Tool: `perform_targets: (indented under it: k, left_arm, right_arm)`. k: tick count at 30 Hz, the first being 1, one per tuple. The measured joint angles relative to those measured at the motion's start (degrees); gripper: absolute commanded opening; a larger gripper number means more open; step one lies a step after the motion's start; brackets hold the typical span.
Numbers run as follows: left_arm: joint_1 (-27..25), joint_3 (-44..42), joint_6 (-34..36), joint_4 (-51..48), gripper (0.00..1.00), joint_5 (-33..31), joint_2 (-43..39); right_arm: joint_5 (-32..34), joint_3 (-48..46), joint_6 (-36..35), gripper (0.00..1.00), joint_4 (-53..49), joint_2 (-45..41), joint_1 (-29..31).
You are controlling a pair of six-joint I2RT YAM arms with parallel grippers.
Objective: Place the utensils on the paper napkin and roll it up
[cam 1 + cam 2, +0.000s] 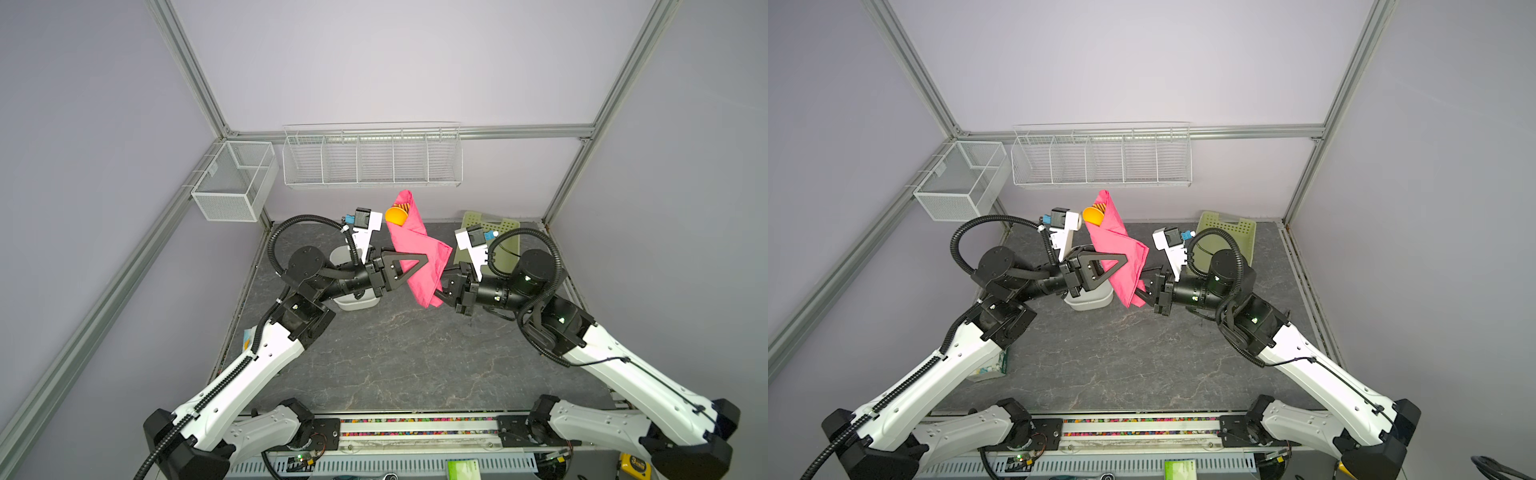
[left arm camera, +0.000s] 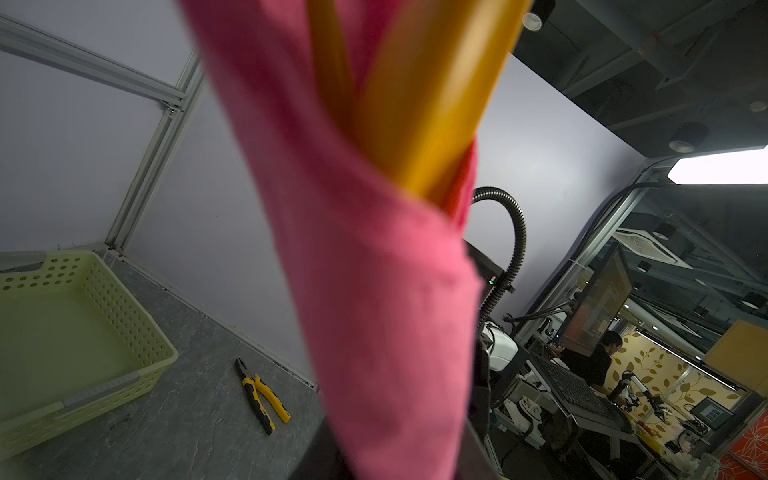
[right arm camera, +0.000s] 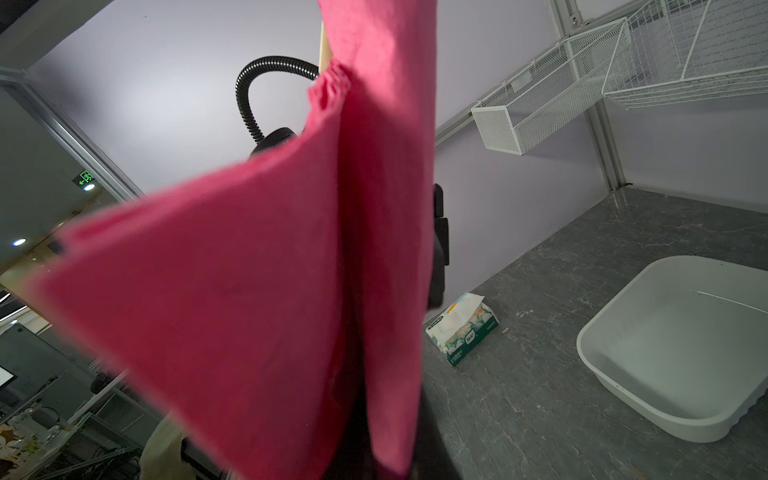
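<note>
A: The paper napkin [image 2: 374,311], where is it seen?
B: It is held up above the table [image 1: 395,353], wrapped around the utensils [image 2: 432,104], whose orange ends show at its top.
A: And the jaws?
B: The right gripper [image 1: 439,286] is clamped on the lower end. The left gripper [image 1: 415,264] lies across the middle, and its grip cannot be told.

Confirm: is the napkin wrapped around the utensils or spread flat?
Wrapped loosely: the paper napkin encloses the utensils, orange ends poking from its top, one flap loose.
</note>
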Motion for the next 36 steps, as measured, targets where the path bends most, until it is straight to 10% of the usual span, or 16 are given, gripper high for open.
perform_targets:
  k: [16,36]
  left_arm:
    - [-0.9,0.4,0.9,-0.4,0.07,-2.6,1.0]
    - [-0.9,0.4,1.1,-1.0,0.05,-3.3,0.4]
  right_arm:
    - [1.6,0.2,-0.7,0.33,-2.5,-1.2,0.4]
    - [9.4,0.2,-2.8,0.52,-7.8,-8.3,0.4]
